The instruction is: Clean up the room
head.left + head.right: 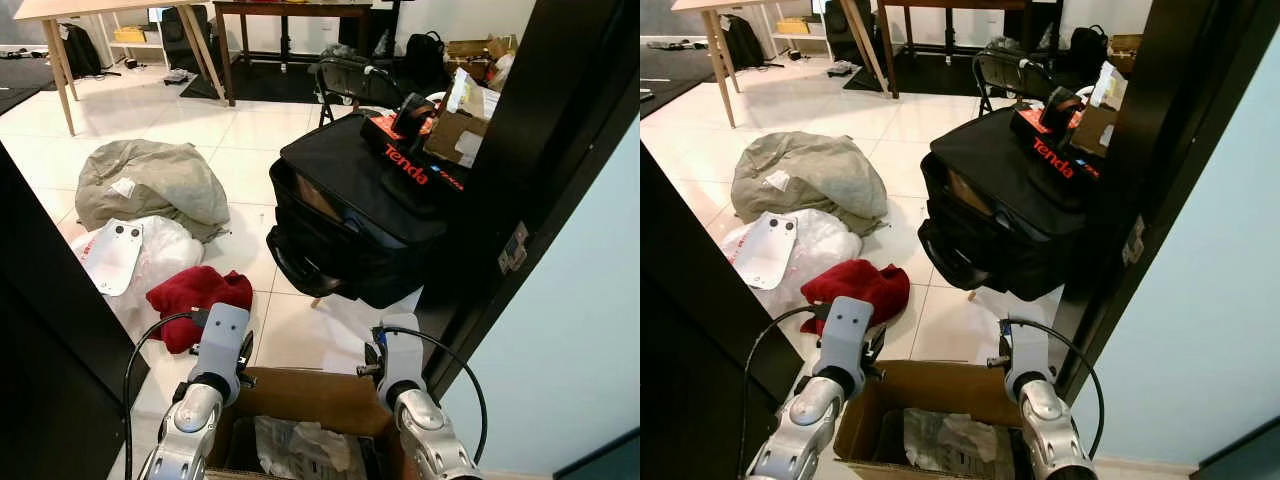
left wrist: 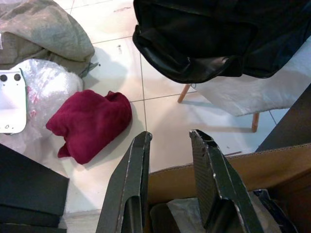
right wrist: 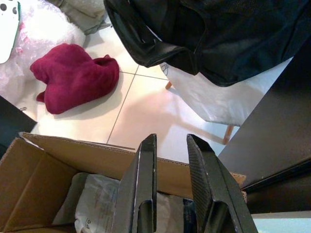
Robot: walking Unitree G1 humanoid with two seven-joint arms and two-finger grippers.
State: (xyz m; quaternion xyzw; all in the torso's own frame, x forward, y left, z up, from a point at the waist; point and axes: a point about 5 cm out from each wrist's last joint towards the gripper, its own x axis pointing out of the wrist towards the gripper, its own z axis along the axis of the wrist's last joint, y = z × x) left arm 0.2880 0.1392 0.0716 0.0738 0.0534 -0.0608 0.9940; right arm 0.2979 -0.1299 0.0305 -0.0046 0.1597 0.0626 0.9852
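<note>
Red cloth [image 1: 198, 303] lies crumpled on white tile floor [image 1: 250, 130], just beside bubble wrap [image 1: 160, 255], ahead of cardboard box [image 1: 940, 385]. Looks soft, light, limp; pinch raised fold near middle, likely no slip. Left gripper [image 2: 170, 145] and right gripper [image 3: 171, 143] hover over box rim, both slightly parted, holding nothing. Box holds crumpled plastic. Room cluttered: grey bundle [image 1: 150, 180], black bag [image 1: 350, 210], wooden bench legs far back.

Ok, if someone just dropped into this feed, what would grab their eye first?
Probably the red cloth crumpled on the white tiles, beside a clear plastic bag. Next, the big black bag on a low seat to its right. Nearest, both claws, left and right, hang open and empty over an open cardboard box.
</note>
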